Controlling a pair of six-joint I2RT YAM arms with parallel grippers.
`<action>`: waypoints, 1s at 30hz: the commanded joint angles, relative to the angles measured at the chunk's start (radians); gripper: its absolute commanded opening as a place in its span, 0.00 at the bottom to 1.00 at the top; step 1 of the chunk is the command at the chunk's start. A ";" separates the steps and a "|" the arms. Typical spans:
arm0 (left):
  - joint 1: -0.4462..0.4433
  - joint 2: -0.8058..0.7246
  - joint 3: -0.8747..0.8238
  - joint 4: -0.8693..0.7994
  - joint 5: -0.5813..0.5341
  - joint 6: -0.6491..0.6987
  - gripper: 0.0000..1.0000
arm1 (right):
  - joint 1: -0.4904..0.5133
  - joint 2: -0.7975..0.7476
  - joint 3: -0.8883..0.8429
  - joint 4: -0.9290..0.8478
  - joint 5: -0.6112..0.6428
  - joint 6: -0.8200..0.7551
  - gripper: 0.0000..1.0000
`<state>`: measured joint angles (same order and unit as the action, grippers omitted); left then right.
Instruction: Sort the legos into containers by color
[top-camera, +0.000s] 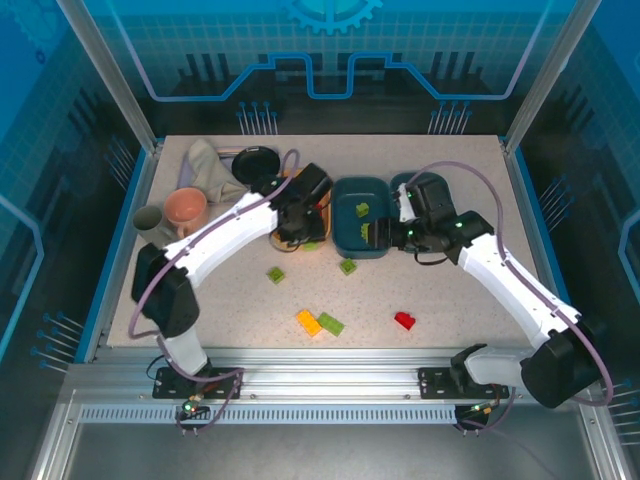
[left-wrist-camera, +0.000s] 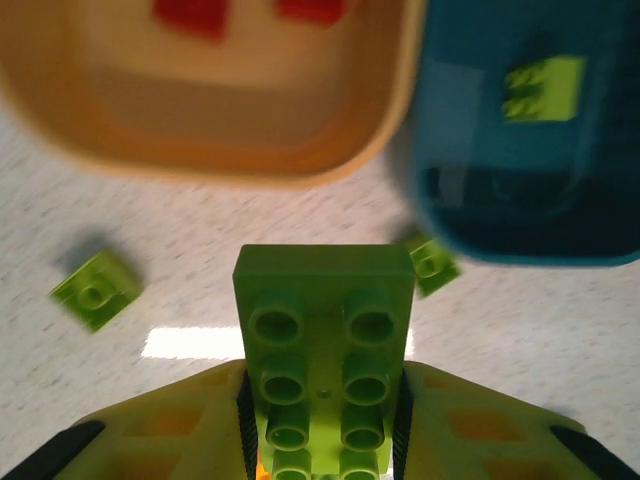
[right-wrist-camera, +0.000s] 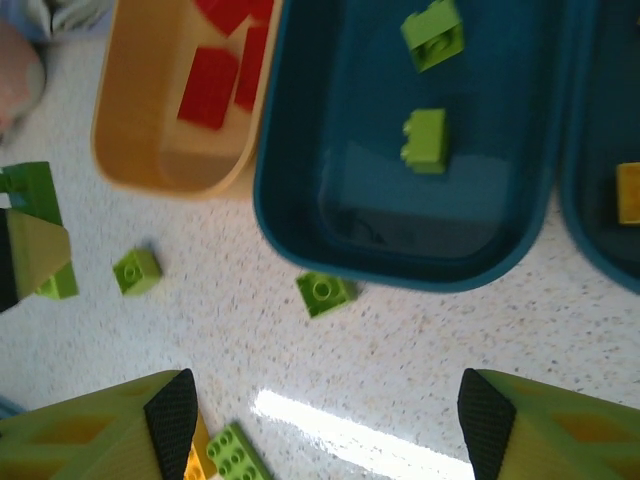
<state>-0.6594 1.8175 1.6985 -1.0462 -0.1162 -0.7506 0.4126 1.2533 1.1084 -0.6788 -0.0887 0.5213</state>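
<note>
Left gripper (left-wrist-camera: 322, 420) is clamped on a lime green brick (left-wrist-camera: 322, 300), just off the near edge of the light orange tray (left-wrist-camera: 250, 170), red bricks (left-wrist-camera: 190, 15) inside. Right gripper (right-wrist-camera: 325, 415) has its fingers wide apart, over the table near the teal tray (right-wrist-camera: 400, 265), which holds 2 green bricks (right-wrist-camera: 425, 140). A loose red brick (top-camera: 405, 320) lies nearer the bases

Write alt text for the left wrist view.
A lime green brick is clamped in the left gripper, close to the camera. Beyond it, a light orange tray holds red bricks and a teal tray holds one green brick; two green bricks lie loose on the speckled table.
</note>
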 joint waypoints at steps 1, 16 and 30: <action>-0.016 0.190 0.192 -0.070 0.011 0.050 0.36 | -0.060 -0.032 -0.004 0.030 -0.050 0.042 0.72; -0.021 0.656 0.692 -0.107 0.029 0.070 0.39 | -0.149 -0.158 -0.079 -0.042 -0.066 0.028 0.74; -0.022 0.541 0.731 -0.130 0.026 0.018 0.67 | 0.029 -0.128 -0.096 -0.153 0.067 -0.130 0.73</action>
<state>-0.6773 2.4622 2.4023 -1.1404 -0.0891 -0.7074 0.3634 1.0992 1.0050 -0.7761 -0.0830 0.4667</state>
